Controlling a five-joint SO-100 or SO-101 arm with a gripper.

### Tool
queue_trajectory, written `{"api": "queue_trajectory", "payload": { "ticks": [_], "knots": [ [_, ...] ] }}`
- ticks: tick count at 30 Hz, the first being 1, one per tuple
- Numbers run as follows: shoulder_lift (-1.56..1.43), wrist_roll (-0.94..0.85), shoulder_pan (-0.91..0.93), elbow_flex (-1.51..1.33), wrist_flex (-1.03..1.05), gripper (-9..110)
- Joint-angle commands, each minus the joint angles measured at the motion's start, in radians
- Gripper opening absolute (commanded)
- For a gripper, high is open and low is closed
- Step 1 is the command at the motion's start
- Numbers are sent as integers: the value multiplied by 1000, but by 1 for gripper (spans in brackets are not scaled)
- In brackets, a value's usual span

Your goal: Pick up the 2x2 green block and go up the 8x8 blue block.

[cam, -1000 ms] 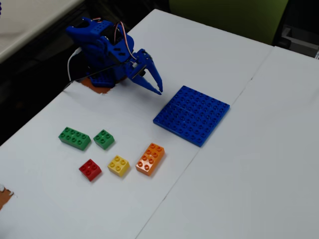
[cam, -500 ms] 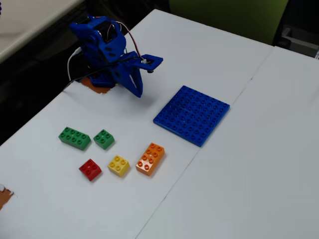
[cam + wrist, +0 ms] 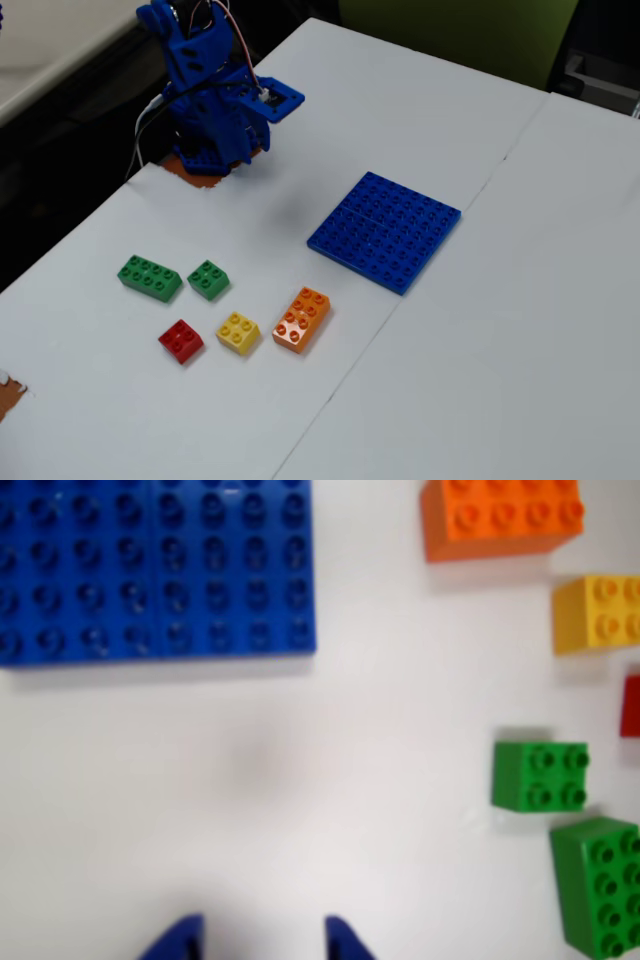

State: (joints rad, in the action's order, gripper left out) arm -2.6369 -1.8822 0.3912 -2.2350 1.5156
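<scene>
so far nothing is held: in the wrist view the claw (image 3: 262,938) shows only its two blue fingertips (image 3: 178,940) at the bottom edge, set apart with bare white counter (image 3: 300,810) between them, so it stands open and empty. the 2x2 green block (image 3: 208,279) sits on the counter in the fixed view, just beside the longer green brick (image 3: 150,277) on its left, with the red brick (image 3: 181,340) and yellow brick (image 3: 238,332) in the row nearer the camera and the orange brick (image 3: 301,319) further right. the 8x8 blue block (image 3: 385,231) lies flat, well apart to the right of the bricks, with nothing on it. the arm (image 3: 205,95) is folded up near its base at the back of the counter, well away from the bricks. in the wrist view the small green block (image 3: 538,776) lies off to the right and the long green one (image 3: 600,885) nearly touches its lower corner, so the step in hand reads as the approach. to do it well, swing toward the small block until it is centred between the fingers, then close across the two faces that stay clear of the long brick, descending straight so a finger does not nudge that neighbour or catch the red brick. seat low on the block before lifting.
</scene>
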Motion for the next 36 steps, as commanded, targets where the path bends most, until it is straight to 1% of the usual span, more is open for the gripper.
{"api": "queue_trajectory", "payload": {
  "ticks": [1,3,6,8,10,12,13,15,18,21,26,36],
  "knots": [
    [91,84,25,75,-95,18],
    [172,91,60,129,-110,19],
    [353,63,118,276,-64,19],
    [477,8,170,388,-20,20],
    [586,-101,244,489,20,20],
    [664,-232,322,545,15,21],
    [690,-319,360,545,-9,21],
    [750,-439,423,545,-67,21],
    [825,-538,474,545,-160,22],
    [879,-555,491,545,-259,26],
    [954,-578,502,545,-373,27],
    [1048,-658,558,545,-445,28]
  ]
}}
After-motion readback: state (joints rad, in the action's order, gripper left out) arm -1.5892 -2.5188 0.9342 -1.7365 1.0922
